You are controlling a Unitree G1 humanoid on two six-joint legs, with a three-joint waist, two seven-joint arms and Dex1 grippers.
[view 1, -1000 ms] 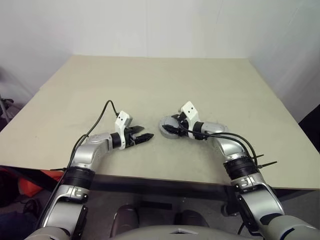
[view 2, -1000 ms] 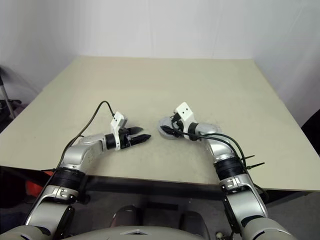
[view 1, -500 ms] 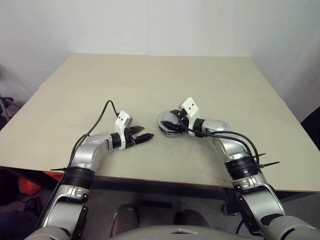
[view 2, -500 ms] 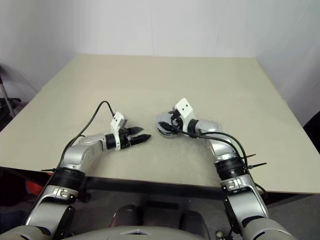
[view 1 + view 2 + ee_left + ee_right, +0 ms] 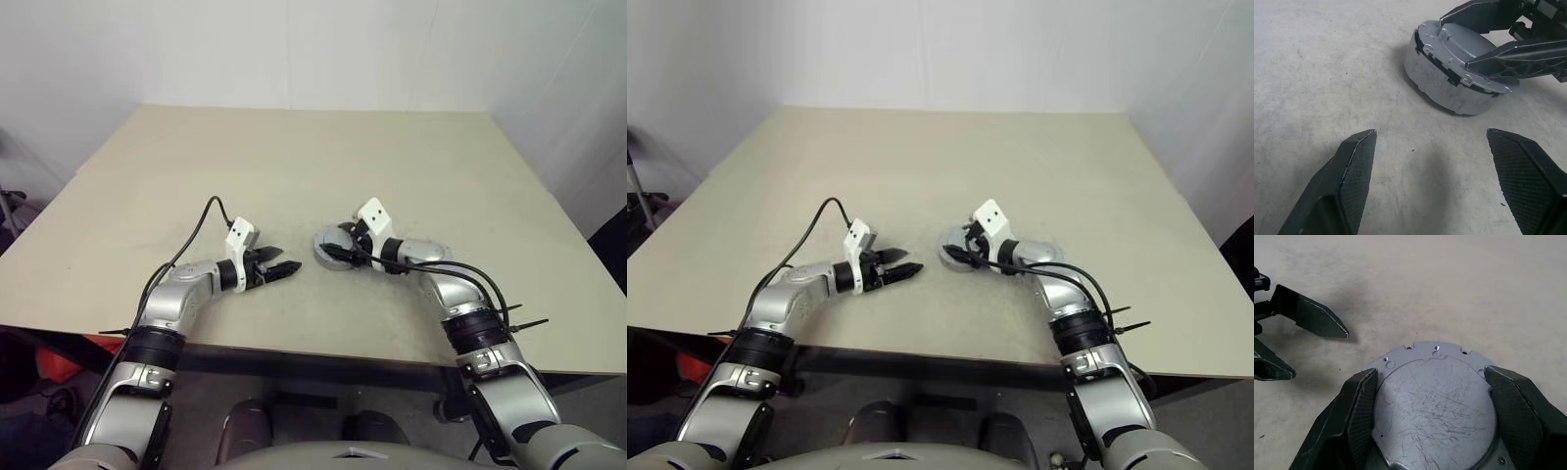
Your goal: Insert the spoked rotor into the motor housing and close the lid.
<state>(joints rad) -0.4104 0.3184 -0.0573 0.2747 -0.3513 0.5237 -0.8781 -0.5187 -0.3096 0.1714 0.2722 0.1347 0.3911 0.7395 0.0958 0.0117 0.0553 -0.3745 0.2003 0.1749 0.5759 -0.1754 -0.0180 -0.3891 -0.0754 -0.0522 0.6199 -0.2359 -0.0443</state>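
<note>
The motor housing (image 5: 1432, 85) is a grey round cup standing on the table, with the silver-grey lid (image 5: 1435, 401) on top of it. A thin dark gap shows under the lid's rim on one side. My right gripper (image 5: 330, 246) reaches over it from the right, one black finger on each side of the lid's rim, shut on the lid. My left gripper (image 5: 291, 266) hovers just left of the housing, open and holding nothing, its fingers (image 5: 1359, 161) pointing at the housing. The spoked rotor is hidden.
The beige table (image 5: 294, 157) stretches wide and bare behind and beside the housing. Its front edge (image 5: 313, 348) runs close below both grippers. A black cable (image 5: 201, 220) loops up from my left wrist.
</note>
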